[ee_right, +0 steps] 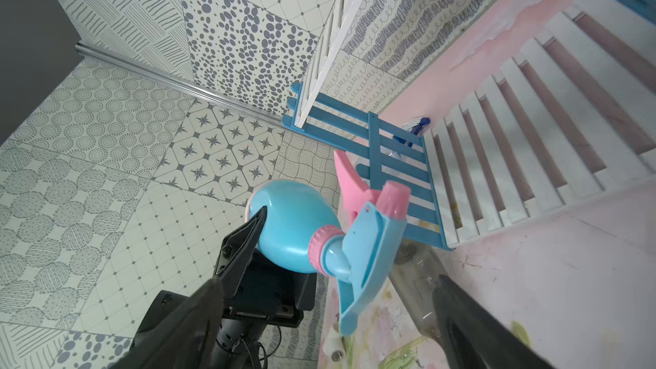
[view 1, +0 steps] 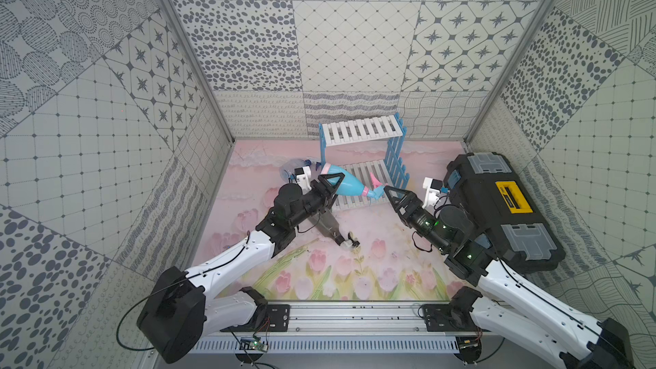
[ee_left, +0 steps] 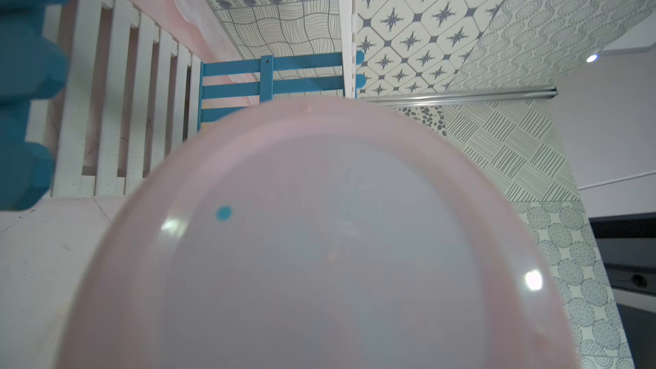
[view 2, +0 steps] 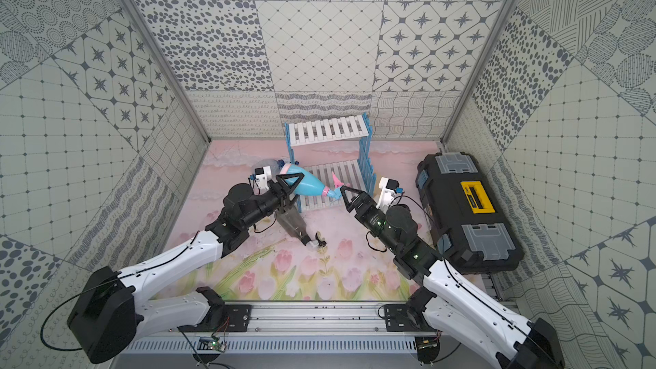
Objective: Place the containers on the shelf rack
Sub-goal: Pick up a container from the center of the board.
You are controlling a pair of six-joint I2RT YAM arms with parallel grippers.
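The opaque light-blue cone bottle (view 1: pixel 349 186) (view 2: pixel 309 186) (ee_right: pixel 287 228) hangs on its side over the front of the shelf rack's (view 1: pixel 362 131) (view 2: pixel 328 129) lower board. My left gripper (view 1: pixel 333 189) (view 2: pixel 289 188) is shut on its wide pink-rimmed base, which fills the left wrist view (ee_left: pixel 319 243). My right gripper (view 1: pixel 388 197) (view 2: pixel 346 197) (ee_right: pixel 330 299) is open at the bottle's spray head, with the head between its spread fingers. A smoky dark-grey bottle (view 1: pixel 328 227) (view 2: pixel 294 225) lies on the mat under my left arm. A clear bluish bottle (view 1: pixel 293 168) (view 2: pixel 268 166) lies left of the rack.
A big black toolbox (view 1: pixel 504 207) (view 2: pixel 468 207) with a yellow handle stands along the right wall, close behind my right arm. The rack stands a little out from the back wall, and both its boards hold nothing. Patterned walls close in three sides of the pink flowered mat (view 1: pixel 355 271).
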